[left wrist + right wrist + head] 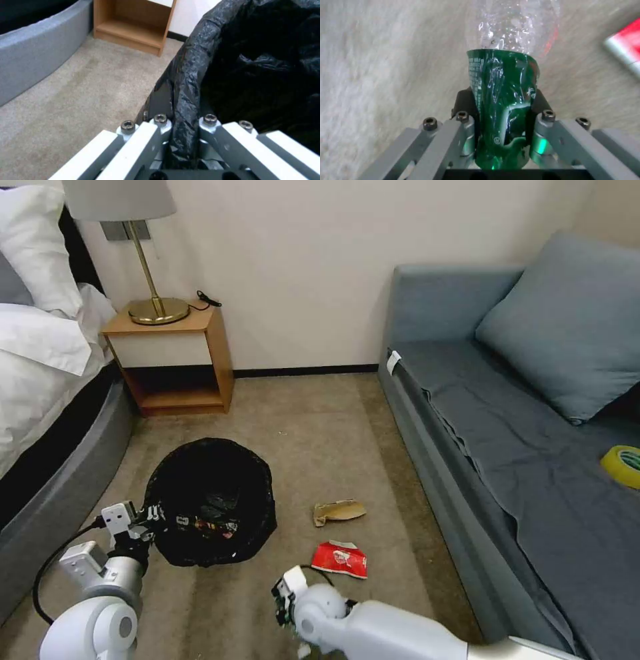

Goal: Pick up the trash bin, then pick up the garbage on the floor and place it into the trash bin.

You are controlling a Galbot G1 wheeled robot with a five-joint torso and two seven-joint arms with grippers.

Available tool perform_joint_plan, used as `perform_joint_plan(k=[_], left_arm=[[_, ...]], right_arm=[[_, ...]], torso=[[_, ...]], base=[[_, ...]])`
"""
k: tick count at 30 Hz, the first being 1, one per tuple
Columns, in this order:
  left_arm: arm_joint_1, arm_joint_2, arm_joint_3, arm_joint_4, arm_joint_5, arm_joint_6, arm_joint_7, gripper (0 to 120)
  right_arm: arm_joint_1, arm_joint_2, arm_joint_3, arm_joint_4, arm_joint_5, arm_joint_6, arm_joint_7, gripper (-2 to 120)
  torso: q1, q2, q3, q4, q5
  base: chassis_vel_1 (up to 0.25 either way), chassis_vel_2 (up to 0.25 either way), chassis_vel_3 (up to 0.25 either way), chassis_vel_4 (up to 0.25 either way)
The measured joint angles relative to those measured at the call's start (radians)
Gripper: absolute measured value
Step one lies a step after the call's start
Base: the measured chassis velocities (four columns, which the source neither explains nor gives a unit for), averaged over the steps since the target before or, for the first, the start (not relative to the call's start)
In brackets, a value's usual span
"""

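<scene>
- Right gripper (501, 110): my jaws are closed on the green-labelled body of the clear plastic bottle (506, 82); its clear end projects beyond my fingertips, over the carpet (320, 427).
- Left gripper (185, 122): my jaws are clamped on the bag-covered rim of the trash bin (212, 500), one finger inside the rim and one outside.
- Red-and-white wrapper (341, 559): lies on the carpet just beyond my right gripper.
- Crumpled tan paper scrap (339, 511): farther out, beside the bin.
- Nightstand (175, 360): against the wall beyond my left jaws.
</scene>
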Motion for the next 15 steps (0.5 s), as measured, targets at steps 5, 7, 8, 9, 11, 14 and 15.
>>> perform_joint_plan(k=[5, 7, 8, 9, 11, 14, 15], left_arm=[[-0.005, 0.007, 0.002, 0.009, -0.001, 0.006, -0.002, 4], [-0.013, 0.013, 0.002, 0.02, -0.006, 0.015, -0.008, 4], [-0.018, 0.015, 0.0, 0.028, -0.011, 0.02, -0.012, 4], [-0.018, 0.015, 0.0, 0.028, -0.011, 0.02, -0.012, 4], [-0.024, 0.017, -0.003, 0.038, -0.016, 0.028, -0.019, 4], [-0.033, 0.024, -0.008, 0.053, -0.022, 0.037, -0.029, 4], [-0.036, 0.028, -0.011, 0.059, -0.026, 0.042, -0.033, 4]], right_arm=[[0.014, -0.018, 0.044, 0.027, 0.0, 0.002, 0.014, 19], [0.027, -0.036, 0.067, 0.046, -0.008, 0.006, 0.022, 19], [0.032, -0.041, 0.078, 0.053, -0.011, 0.008, 0.028, 19], [0.032, -0.041, 0.078, 0.053, -0.011, 0.008, 0.028, 19], [0.041, -0.05, 0.095, 0.06, -0.017, 0.01, 0.037, 19], [0.054, -0.06, 0.122, 0.066, -0.035, 0.015, 0.048, 19], [0.061, -0.063, 0.134, 0.068, -0.048, 0.019, 0.049, 19]], torso=[[0.0, 0.0, 0.0, 0.0001, 0.0002], [0.0, 0.0, 0.0, 0.0, 0.0002], [0.0, 0.0, 0.0, 0.0, 0.0002], [0.0, 0.0, 0.0, 0.0, 0.0002], [0.0, 0.0, 0.0, 0.0, 0.0001], [0.0, 0.0, 0.0, 0.0, 0.0001], [0.0, 0.0, 0.0, 0.0, 0.0001]], base=[[0.0, 0.0, 0.0, 0.0], [0.0, 0.0, 0.0, 0.0], [0.0, 0.0, 0.0, 0.0], [0.0, 0.0, 0.0, 0.0], [0.0, 0.0, 0.0, 0.0], [0.0, 0.0, 0.0, 0.0], [0.0, 0.0, 0.0, 0.0]])
